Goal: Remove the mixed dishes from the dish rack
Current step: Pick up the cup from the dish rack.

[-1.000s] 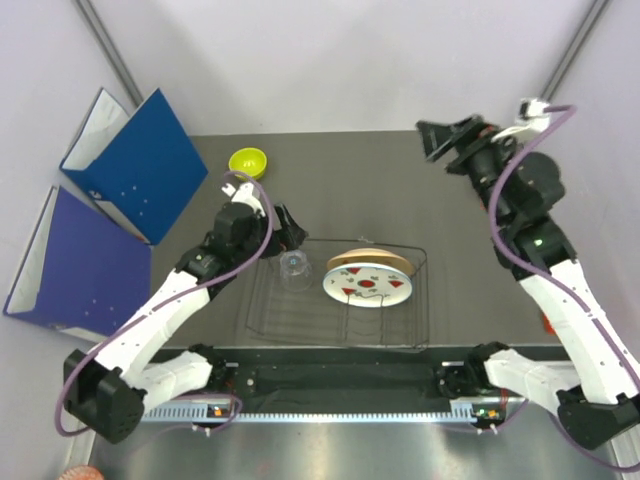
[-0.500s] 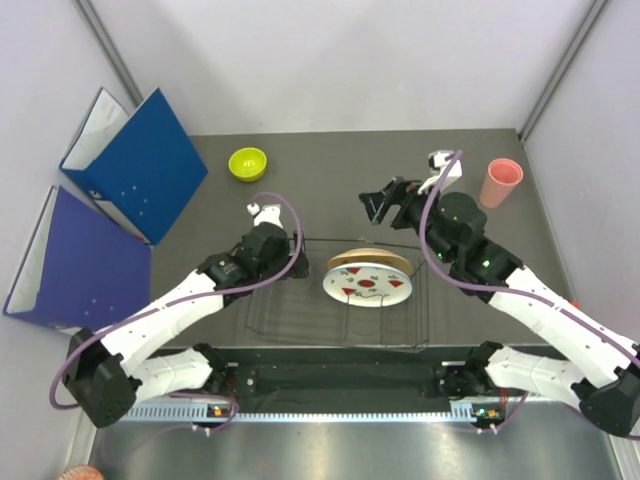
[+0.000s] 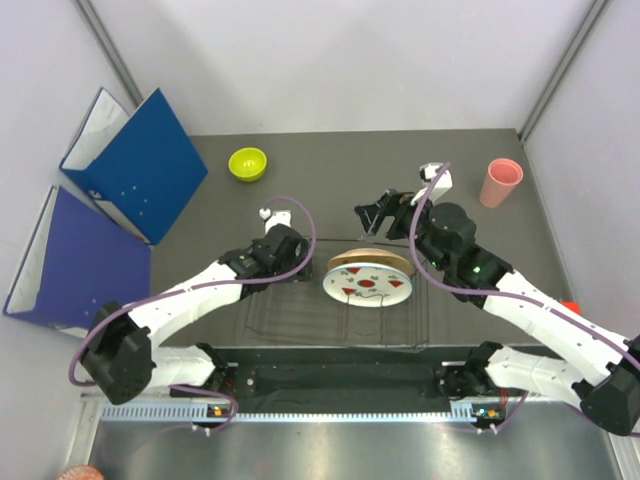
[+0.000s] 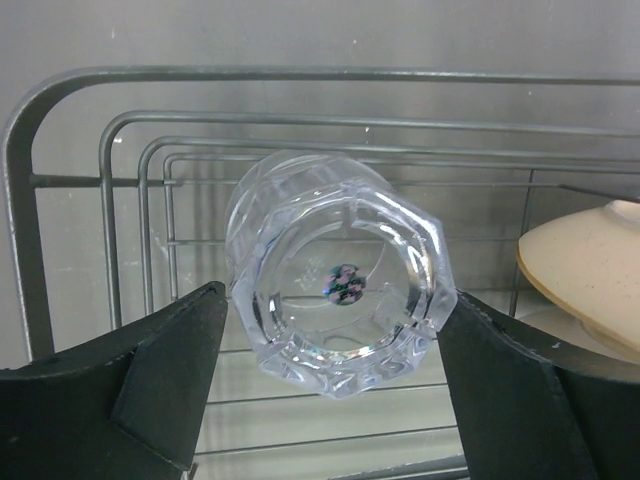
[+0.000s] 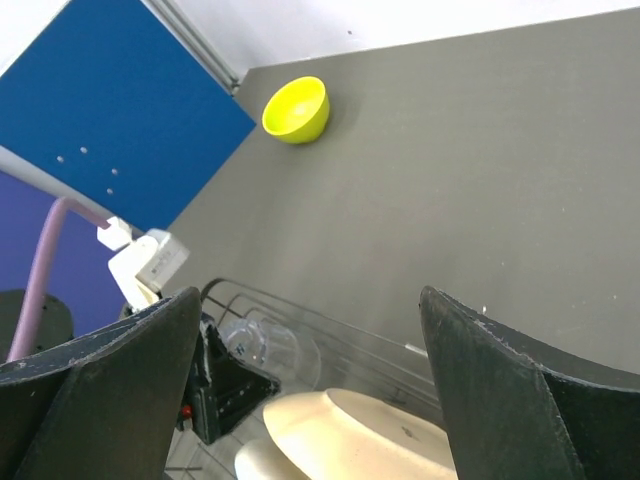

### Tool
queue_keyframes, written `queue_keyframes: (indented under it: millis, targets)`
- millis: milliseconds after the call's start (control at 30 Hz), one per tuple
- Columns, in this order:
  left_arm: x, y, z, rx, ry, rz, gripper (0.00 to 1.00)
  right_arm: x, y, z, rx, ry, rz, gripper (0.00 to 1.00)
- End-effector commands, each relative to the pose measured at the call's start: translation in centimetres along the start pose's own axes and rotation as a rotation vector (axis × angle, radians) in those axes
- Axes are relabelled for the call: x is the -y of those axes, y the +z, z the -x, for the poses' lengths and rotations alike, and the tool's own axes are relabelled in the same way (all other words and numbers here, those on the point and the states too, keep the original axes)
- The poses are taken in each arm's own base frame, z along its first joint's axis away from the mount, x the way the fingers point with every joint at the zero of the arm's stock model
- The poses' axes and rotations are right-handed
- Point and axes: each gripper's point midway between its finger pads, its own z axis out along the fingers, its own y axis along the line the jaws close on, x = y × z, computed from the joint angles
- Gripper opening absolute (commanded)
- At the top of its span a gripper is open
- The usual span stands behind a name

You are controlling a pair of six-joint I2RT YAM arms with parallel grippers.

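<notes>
1. Glass tumbler (image 4: 335,275) in the left end of the dish rack (image 4: 300,73), between the left claw's (image 4: 332,300) spread fingers.
2. Right claw (image 5: 310,300) spread, hovering over the rack's far edge.
3. Tan plate (image 3: 368,262) and white plate (image 3: 367,285) leaning in the right half.

Salmon-pink for the cup (image 3: 500,182), lime-green for the bowl (image 3: 248,162), clear for the tumbler (image 4: 335,272) — a tiny pink-and-green speck at its base. Speckled pale tan for one plate (image 4: 590,270); white with red marks for the other plate (image 3: 368,287). Black wire for the rack (image 3: 427,300); blue for both binders (image 3: 140,165); dark grey for the table (image 3: 350,170).
</notes>
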Motion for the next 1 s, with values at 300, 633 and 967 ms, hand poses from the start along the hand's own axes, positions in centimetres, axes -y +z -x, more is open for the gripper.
queue_keyframes:
  millis: [300, 633, 967]
  targets:
    - [0.2, 0.2, 2.0, 0.102, -0.016, 0.004, 0.88, -0.8, 0.0, -0.6, 0.008, 0.022, 0.051, 0.9]
    - [0.2, 0.3, 1.5, 0.093, 0.003, -0.004, 0.31, -0.6, 0.0, -1.3, -0.005, 0.03, 0.047, 0.89]
    - [-0.5, -3.3, 4.3, 0.18, -0.02, 0.013, 0.0, -1.0, -0.5, -0.3, 0.015, 0.034, 0.062, 0.89]
